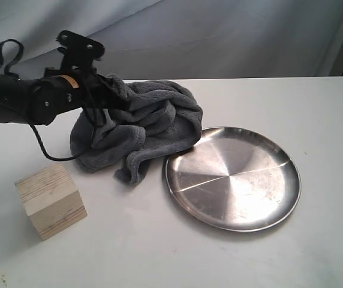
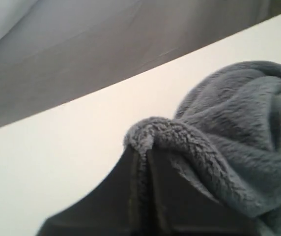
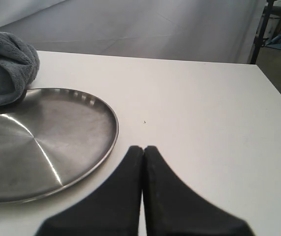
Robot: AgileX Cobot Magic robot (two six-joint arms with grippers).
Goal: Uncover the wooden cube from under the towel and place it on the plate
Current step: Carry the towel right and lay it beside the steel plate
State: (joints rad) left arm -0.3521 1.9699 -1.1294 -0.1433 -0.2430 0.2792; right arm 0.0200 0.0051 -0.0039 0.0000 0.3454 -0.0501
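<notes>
The left gripper is pinching a fold of the towel: in the left wrist view its 2 dark fingers press together on a ridge of grey plush that pokes up between them. It holds the cloth by that 1 bunched edge, most likely because a raised fold is the surest purchase on soft fabric.

Below the arm, at the front left of the table, the wooden cube stands bare, well apart from the towel and resting flat, with its grain showing on the near faces. Uncovering looks done; the carry to the dish is not.

To the right of the gripper, the towel sits in a crumpled heap. Its right edge appears to touch or slightly overlap the plate, though the angle makes that hard to settle.

The plate lies flat and empty, with nothing on its shiny face.

Furthest right, the right gripper is pressed together on nothing. It sits raised over the table, just beside the plate's rim, out of the exterior view.
</notes>
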